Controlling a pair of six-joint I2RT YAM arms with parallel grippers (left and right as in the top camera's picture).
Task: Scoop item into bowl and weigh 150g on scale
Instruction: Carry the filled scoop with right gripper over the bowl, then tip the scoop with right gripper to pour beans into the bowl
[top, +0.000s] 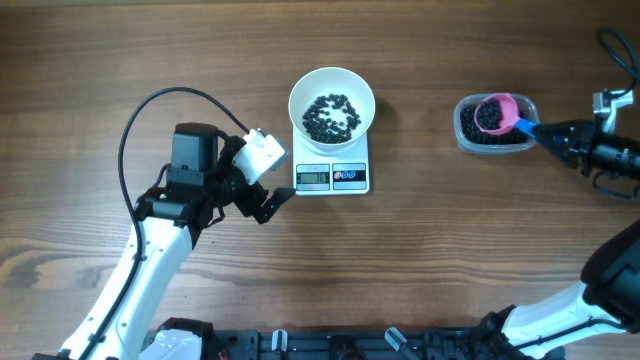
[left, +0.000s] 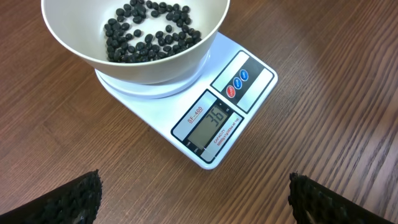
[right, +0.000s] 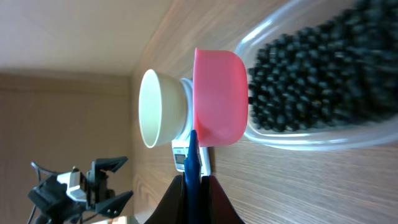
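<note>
Right claw (top: 548, 131) clamped on loaded scoop (top: 493, 113), handle pointing away from bowl (top: 332, 78), well apart; left claw (top: 268, 175) gaping near bowl.

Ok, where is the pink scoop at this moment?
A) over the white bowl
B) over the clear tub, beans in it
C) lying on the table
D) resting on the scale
B: the pink scoop, its blue handle in the right gripper, hangs over the clear tub with beans inside, far from the bowl on the scale.
</note>
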